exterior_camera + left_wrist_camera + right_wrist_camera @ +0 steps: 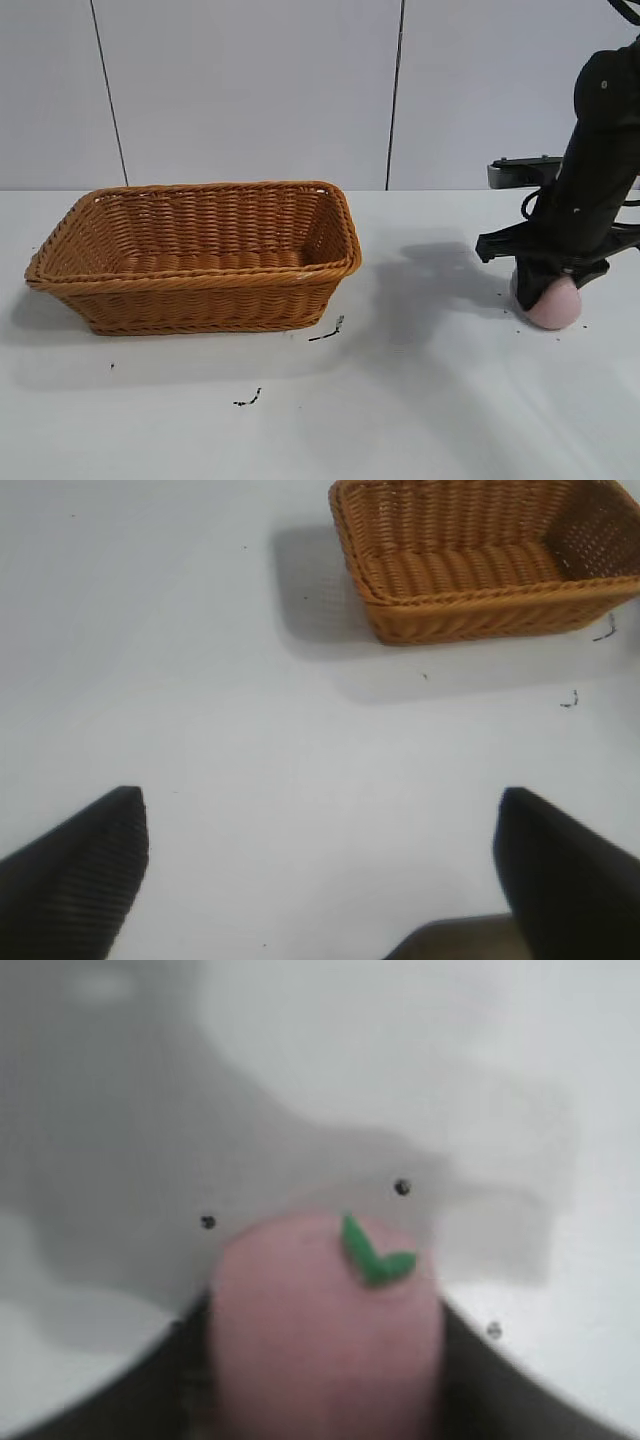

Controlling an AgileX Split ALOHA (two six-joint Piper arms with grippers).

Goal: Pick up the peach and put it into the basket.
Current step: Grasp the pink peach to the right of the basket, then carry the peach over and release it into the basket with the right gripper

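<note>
Steeply downward, right claw [548,290] clamped around peach [556,303].

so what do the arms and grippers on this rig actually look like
The right arm is matte black and thick, with a grey bracket and a black cable loop at its side; its right gripper is a broad black crossbar with dark fingers. The left gripper shows only as two black tapered fingers, one with a fine ribbed texture.
</note>
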